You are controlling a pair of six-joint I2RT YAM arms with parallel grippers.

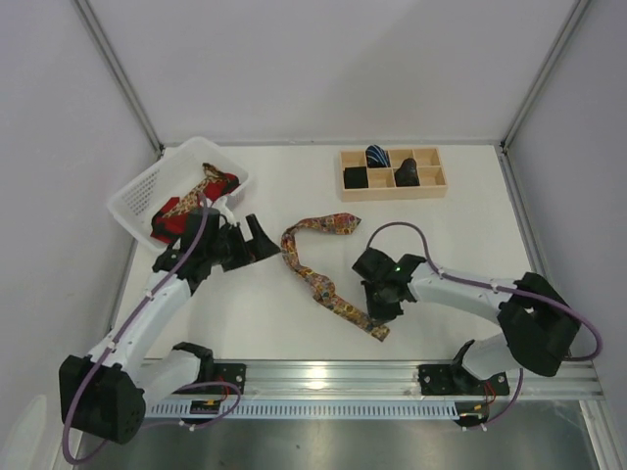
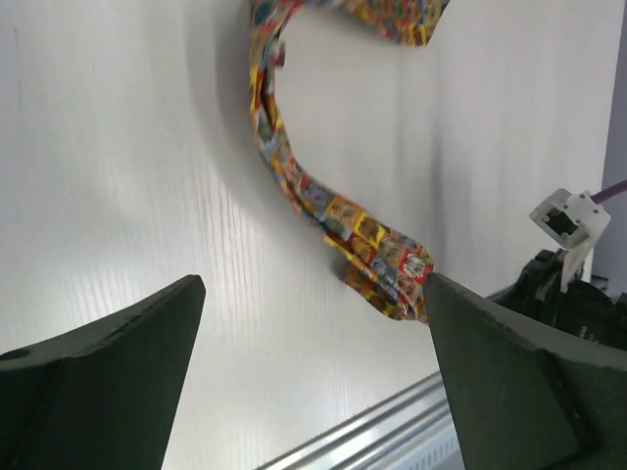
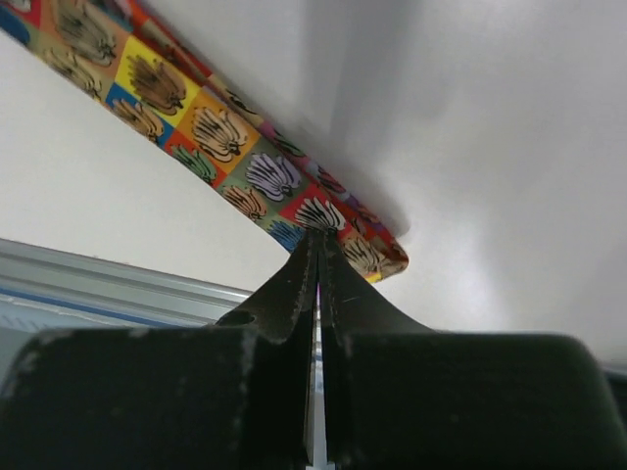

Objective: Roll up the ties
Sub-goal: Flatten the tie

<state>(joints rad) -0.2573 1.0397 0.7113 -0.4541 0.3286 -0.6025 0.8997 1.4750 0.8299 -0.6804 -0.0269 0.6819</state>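
A multicoloured patterned tie [image 1: 318, 279] lies unrolled on the white table in a long curve. Its far end is near the table's middle and its near end is by the front rail. My right gripper [image 1: 376, 311] is shut on the tie close to that near end. In the right wrist view the shut gripper [image 3: 318, 235] pinches the tie [image 3: 196, 117] at its edge. My left gripper [image 1: 266, 240] is open and empty, just left of the tie's upper bend. In the left wrist view the open gripper [image 2: 313, 284] faces the tie [image 2: 323, 206], apart from it.
A white basket [image 1: 132, 196] at the back left holds red and gold ties [image 1: 191, 201]. A wooden compartment box [image 1: 392, 188] at the back holds rolled ties, one blue-striped [image 1: 378, 156] and dark ones. The metal rail [image 1: 343, 377] runs along the front edge.
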